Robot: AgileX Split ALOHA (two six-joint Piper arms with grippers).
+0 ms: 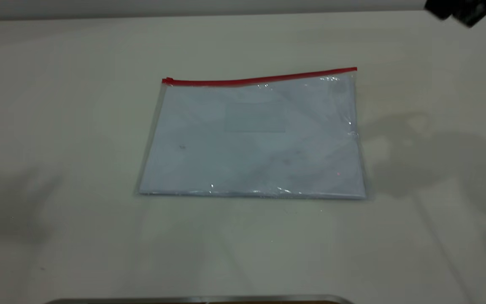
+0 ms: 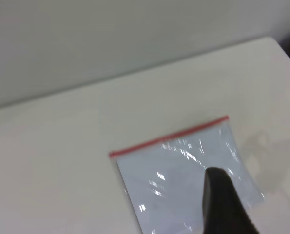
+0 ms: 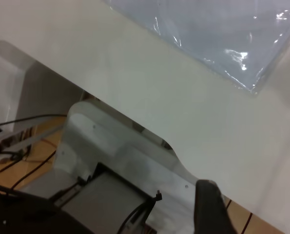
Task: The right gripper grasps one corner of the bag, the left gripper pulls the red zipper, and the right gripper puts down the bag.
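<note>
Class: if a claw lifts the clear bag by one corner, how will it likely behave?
The bag is thin and flat, so it would probably sag. Its glossy plastic may be slippery. The sheets inside might slide toward the low edge, away from the red zipper if that side is lifted.

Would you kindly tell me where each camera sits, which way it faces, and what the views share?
Exterior view: outside the rig, looking down on the table and the flat bag with its red zipper on the far edge; a black arm part shows at the top right corner.
Left wrist view: above the table, facing the bag; one finger of the left gripper shows.
Right wrist view: near the table edge, facing a bag corner and the stand below; one finger of the right gripper shows.
Shared: the bag appears in all three.
</note>
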